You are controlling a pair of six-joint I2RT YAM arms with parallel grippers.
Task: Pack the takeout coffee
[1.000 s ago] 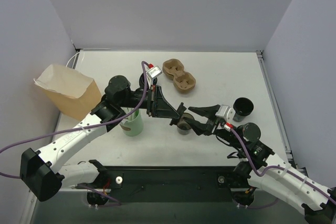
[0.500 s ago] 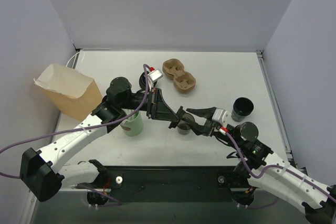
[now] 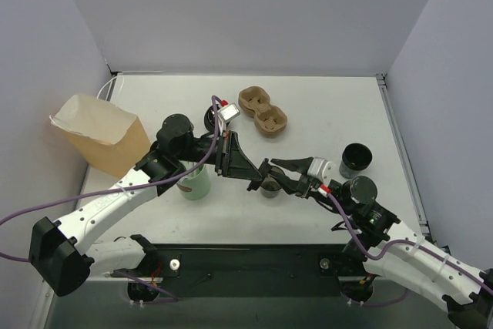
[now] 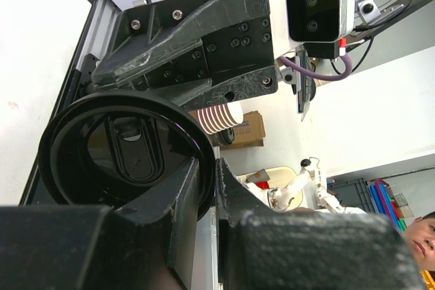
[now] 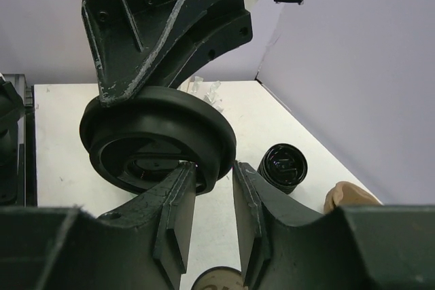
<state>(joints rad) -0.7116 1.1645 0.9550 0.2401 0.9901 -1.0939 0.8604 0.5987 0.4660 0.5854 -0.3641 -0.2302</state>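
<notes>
Here, black lid (image 5: 158, 125), pinched by left pincer (image 4: 207, 176), right pincer (image 5: 212, 176)

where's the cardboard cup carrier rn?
Top external view: the cup carrier lies on the far middle of the table, just right of the left wrist camera.

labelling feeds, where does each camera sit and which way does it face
top external: above and behind the bases, looking down on the table; both arms show, left gripper and right gripper tip to tip.
left wrist: on the left arm, facing the right gripper across a black lid; own jaws at bottom, straddling its rim.
right wrist: on the right arm, facing the left gripper; own jaws at bottom.
shared: both wrist views see that lid from opposite sides.
</notes>
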